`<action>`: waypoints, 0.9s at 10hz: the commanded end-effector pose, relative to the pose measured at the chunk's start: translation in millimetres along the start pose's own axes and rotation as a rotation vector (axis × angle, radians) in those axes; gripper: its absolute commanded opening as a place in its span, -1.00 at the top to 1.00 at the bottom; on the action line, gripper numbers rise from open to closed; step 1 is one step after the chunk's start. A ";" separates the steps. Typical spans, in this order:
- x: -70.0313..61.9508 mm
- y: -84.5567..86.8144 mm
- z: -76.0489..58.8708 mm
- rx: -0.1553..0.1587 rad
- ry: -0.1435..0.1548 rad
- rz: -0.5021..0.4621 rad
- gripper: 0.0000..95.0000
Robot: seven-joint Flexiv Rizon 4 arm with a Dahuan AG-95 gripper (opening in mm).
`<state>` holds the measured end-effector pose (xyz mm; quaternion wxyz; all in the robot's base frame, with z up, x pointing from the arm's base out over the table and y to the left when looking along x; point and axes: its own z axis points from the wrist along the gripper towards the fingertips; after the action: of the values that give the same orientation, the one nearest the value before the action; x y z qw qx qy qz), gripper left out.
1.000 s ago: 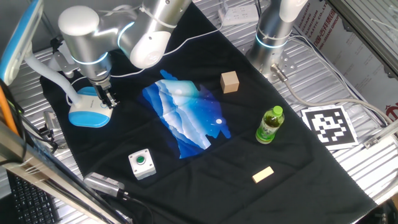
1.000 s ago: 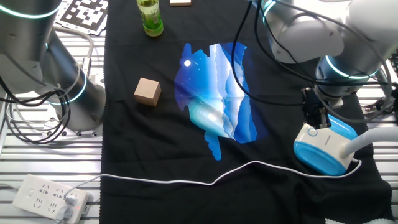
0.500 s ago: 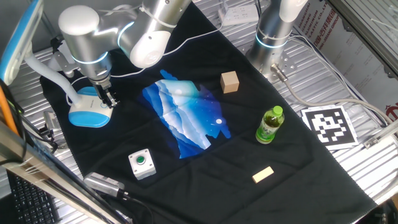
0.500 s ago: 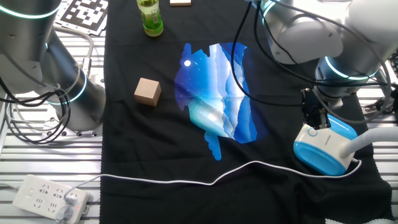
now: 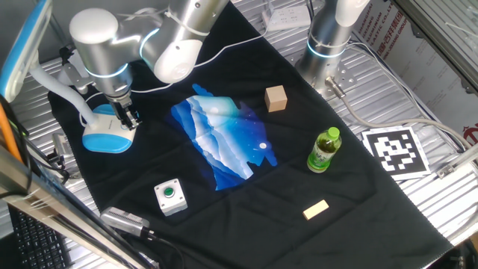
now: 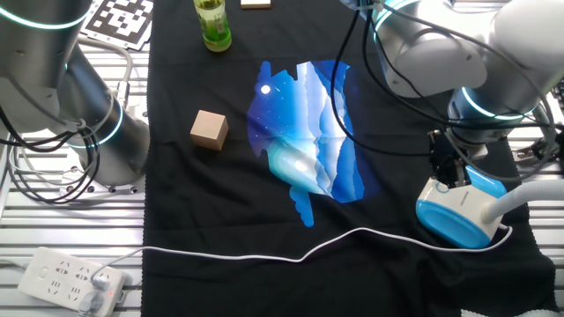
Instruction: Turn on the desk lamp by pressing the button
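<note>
The desk lamp has a light-blue and white base (image 5: 104,134) at the left of the black cloth, a thick white neck (image 5: 63,93) and a long flat head (image 5: 22,45) at the far left edge. The base also shows in the other fixed view (image 6: 460,213). My gripper (image 5: 128,119) points straight down, its dark fingertips at the white top face of the base, at its end nearest the blue cloth (image 6: 448,179). The button shows just beside the fingertips. No view shows a gap or contact between the fingers.
A green push-button in a white box (image 5: 169,196) stands at the front. A crumpled blue cloth (image 5: 220,138), a wooden cube (image 5: 275,98), a green bottle (image 5: 324,149) and a small wooden block (image 5: 316,210) lie around. A white cable (image 6: 264,251) runs from the lamp to a power strip (image 6: 75,282) far from it.
The gripper has shifted slightly further over the lamp base's top and a little lower. Nothing else has moved.
</note>
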<state>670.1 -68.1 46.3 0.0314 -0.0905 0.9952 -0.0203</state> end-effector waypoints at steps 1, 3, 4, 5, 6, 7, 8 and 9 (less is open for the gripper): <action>-2.6 -0.5 -0.7 -0.004 0.000 0.000 1.00; -5.5 -2.2 -1.4 -0.004 0.001 -0.003 1.00; -6.2 -3.2 -2.0 -0.005 0.003 -0.004 1.00; -6.5 -4.6 -2.1 -0.005 0.004 -0.007 1.00; -6.8 -6.3 -2.3 -0.004 0.003 -0.011 1.00; -6.3 -8.9 -2.7 -0.004 0.002 -0.015 1.00; -5.8 -10.1 -2.3 -0.003 0.002 -0.016 1.00; -5.4 -11.4 -1.7 -0.004 0.001 -0.017 1.00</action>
<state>677.1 -78.8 48.7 0.0304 -0.0994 0.9944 -0.0180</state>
